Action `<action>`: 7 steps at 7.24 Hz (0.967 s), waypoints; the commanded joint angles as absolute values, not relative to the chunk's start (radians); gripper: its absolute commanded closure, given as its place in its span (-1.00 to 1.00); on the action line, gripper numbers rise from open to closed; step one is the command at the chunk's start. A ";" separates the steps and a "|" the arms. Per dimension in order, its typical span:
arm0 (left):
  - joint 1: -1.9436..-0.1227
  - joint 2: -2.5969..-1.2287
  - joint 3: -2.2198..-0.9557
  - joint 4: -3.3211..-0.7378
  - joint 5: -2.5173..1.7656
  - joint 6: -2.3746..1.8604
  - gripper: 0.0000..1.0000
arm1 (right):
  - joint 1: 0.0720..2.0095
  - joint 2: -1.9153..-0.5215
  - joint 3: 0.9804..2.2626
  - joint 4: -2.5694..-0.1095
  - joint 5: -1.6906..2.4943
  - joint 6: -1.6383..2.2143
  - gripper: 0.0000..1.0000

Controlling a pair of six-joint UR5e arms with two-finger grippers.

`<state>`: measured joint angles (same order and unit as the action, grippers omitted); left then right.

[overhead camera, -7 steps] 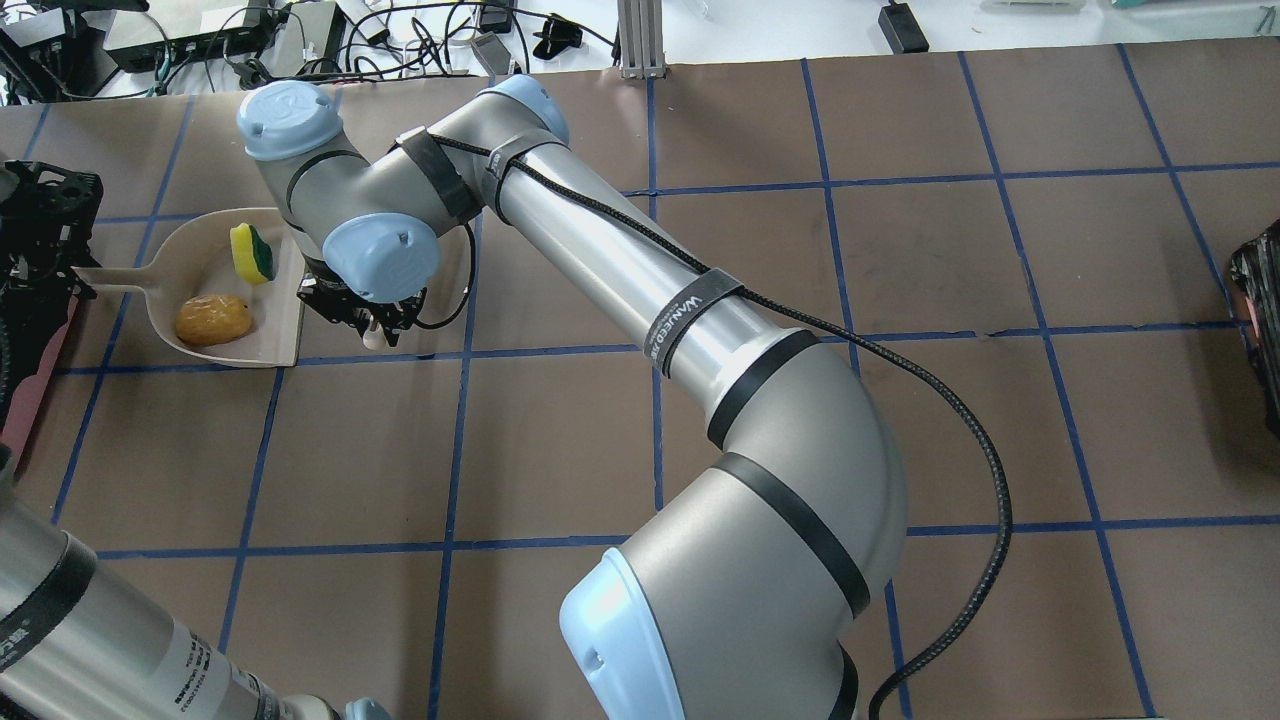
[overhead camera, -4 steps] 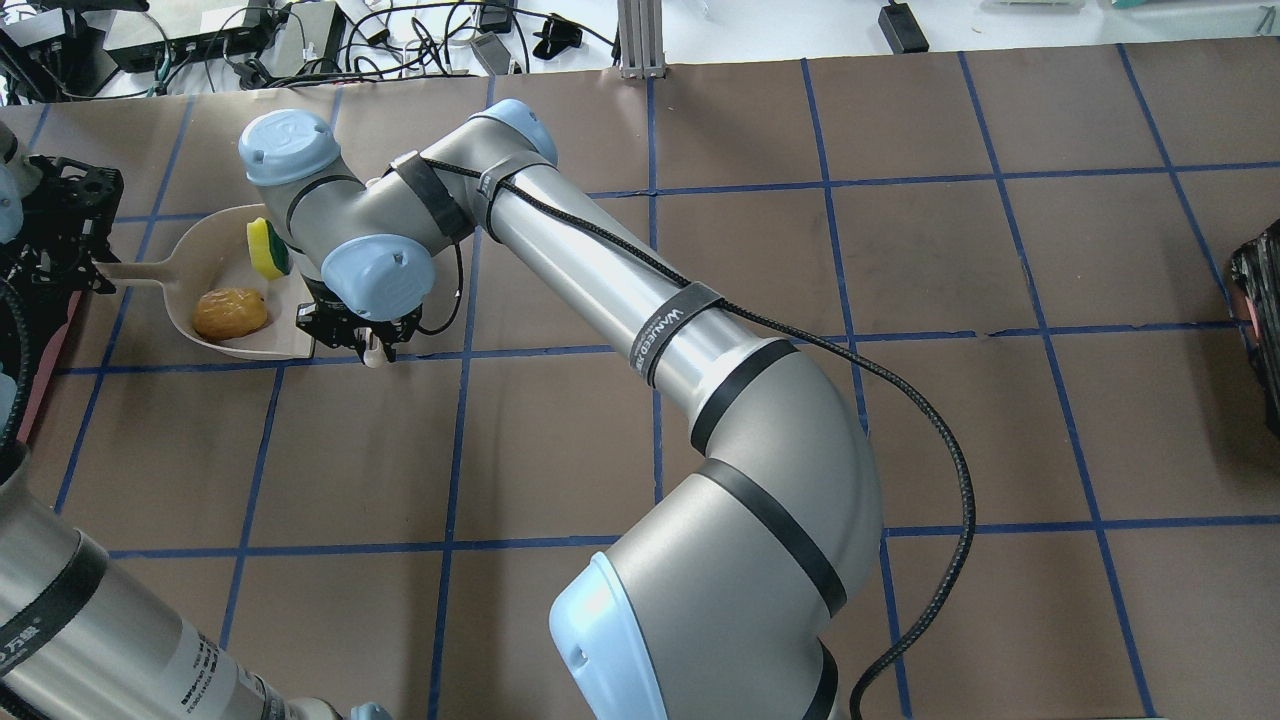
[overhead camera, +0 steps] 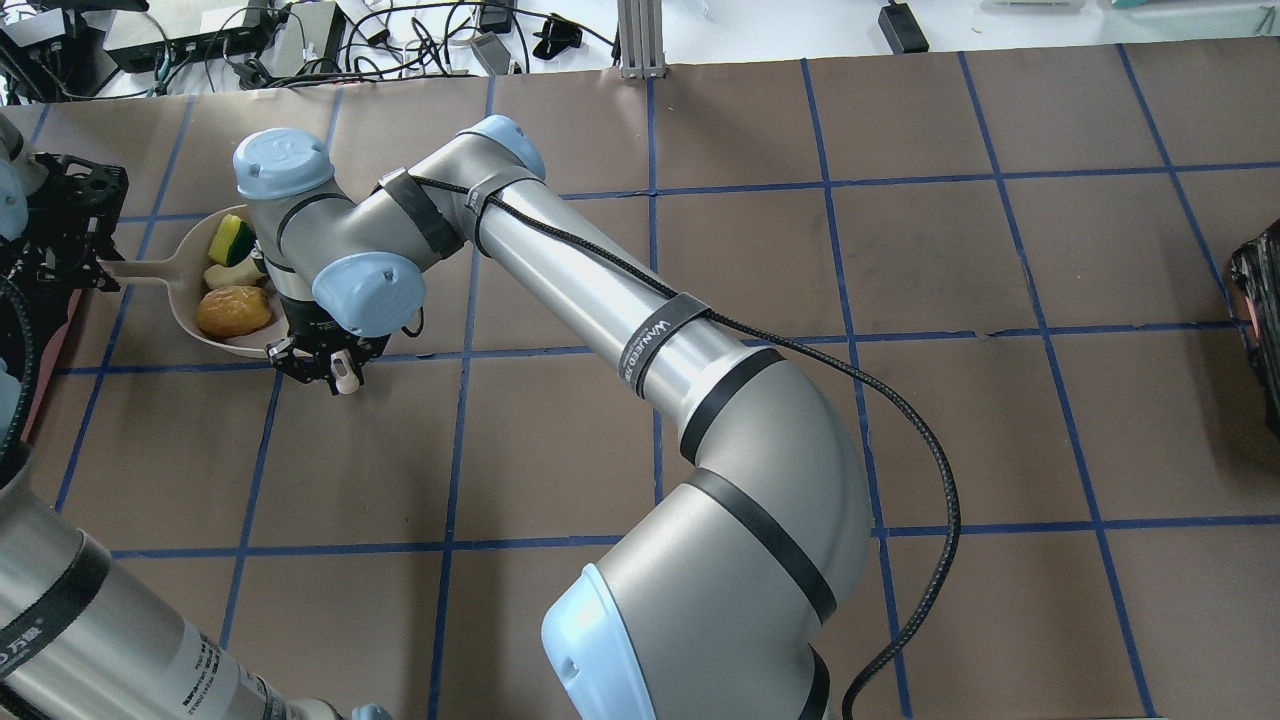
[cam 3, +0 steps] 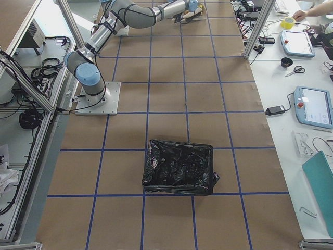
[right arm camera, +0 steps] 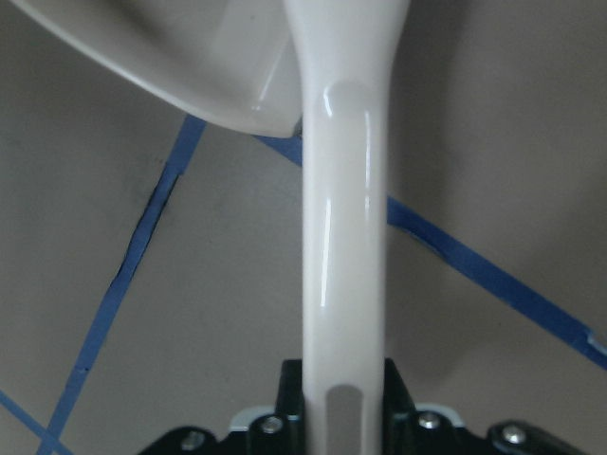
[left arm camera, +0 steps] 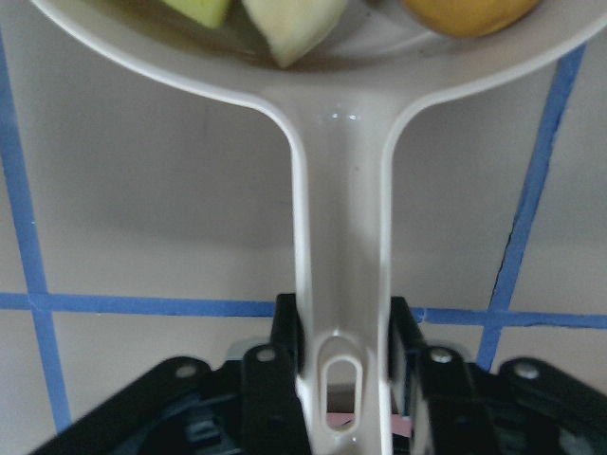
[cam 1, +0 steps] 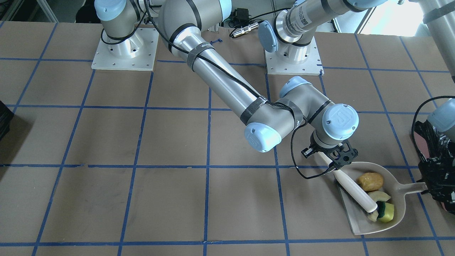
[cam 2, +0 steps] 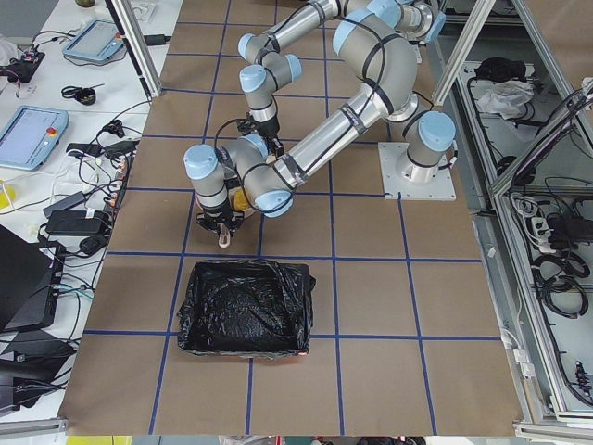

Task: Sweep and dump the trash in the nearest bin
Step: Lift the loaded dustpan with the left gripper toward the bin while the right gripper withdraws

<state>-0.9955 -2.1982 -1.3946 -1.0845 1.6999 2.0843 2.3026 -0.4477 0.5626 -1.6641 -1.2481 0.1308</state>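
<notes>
A cream dustpan [cam 1: 359,220] lies on the table and holds the brown lump [cam 1: 370,181], the pale rind [cam 1: 379,195] and the yellow-green wedge [cam 1: 387,212]. My left gripper [cam 1: 430,187] is shut on the dustpan handle [left arm camera: 341,237]. My right gripper [cam 1: 337,163] is shut on the handle of a white brush [cam 1: 355,188], whose head lies inside the pan against the rind and wedge. From overhead, the right wrist covers the pan's mouth; the lump [overhead camera: 233,311], rind [overhead camera: 232,275] and wedge [overhead camera: 230,238] show beside it. The bin [cam 2: 243,306] stands just beyond the left gripper.
The bin's pink side [overhead camera: 45,375] shows at the overhead view's left edge. A second black-bagged bin [cam 3: 179,166] stands at the table's far right end, also seen in the overhead view [overhead camera: 1260,320]. The table is brown paper with a blue tape grid [overhead camera: 650,350].
My right gripper has moved left and toward the robot, drawing the brush across the pan. The wedge has slid toward the handle end and the rind now shows.
</notes>
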 commanded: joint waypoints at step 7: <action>-0.994 -2.180 -1.401 -1.085 1.695 2.077 1.00 | 2.227 -0.789 0.919 -1.557 -1.330 0.415 1.00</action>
